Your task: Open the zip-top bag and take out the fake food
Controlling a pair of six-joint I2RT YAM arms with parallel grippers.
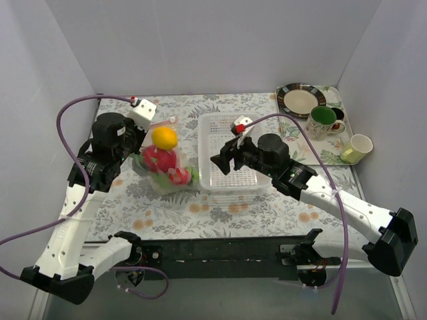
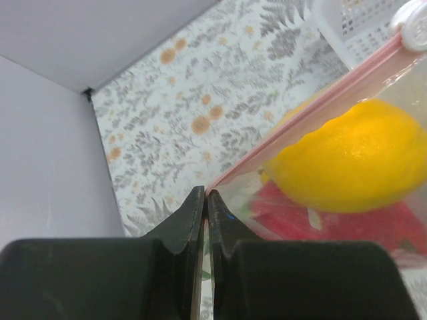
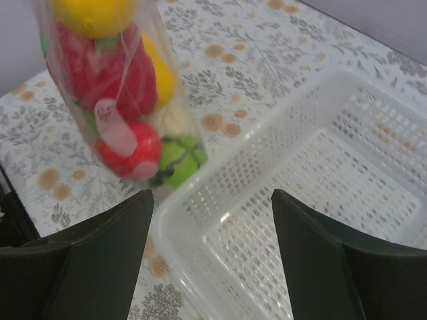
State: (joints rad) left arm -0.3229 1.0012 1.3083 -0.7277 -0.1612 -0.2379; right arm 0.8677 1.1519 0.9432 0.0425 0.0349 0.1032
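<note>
Pinching one end of the pink zip strip (image 2: pixel 313 120), the left claw (image 2: pixel 205 199) has its fingers pressed together on the corner of the zip-top bag (image 1: pixel 163 163), which it holds over the left part of the flowered bench (image 1: pixel 267 207), just beside the white perforated basket (image 3: pixel 347 173). All the fake food (image 3: pixel 127 100) sits inside the clear pouch: a yellow lemon (image 1: pixel 164 137) nearest the strip, red pieces under it, and a green piece at the end closest to the basket. A white slider (image 2: pixel 413 23) sits at the strip's far end. Whether the bag's lower end touches the bench cannot be told. The right claw (image 3: pixel 212 195) hovers over the basket's left side with its fingers wide apart, holding nothing. A green mug (image 1: pixel 322 120), a plate (image 1: pixel 300 100) and a pale yellow cup (image 1: pixel 358 148) stand at the far right.
</note>
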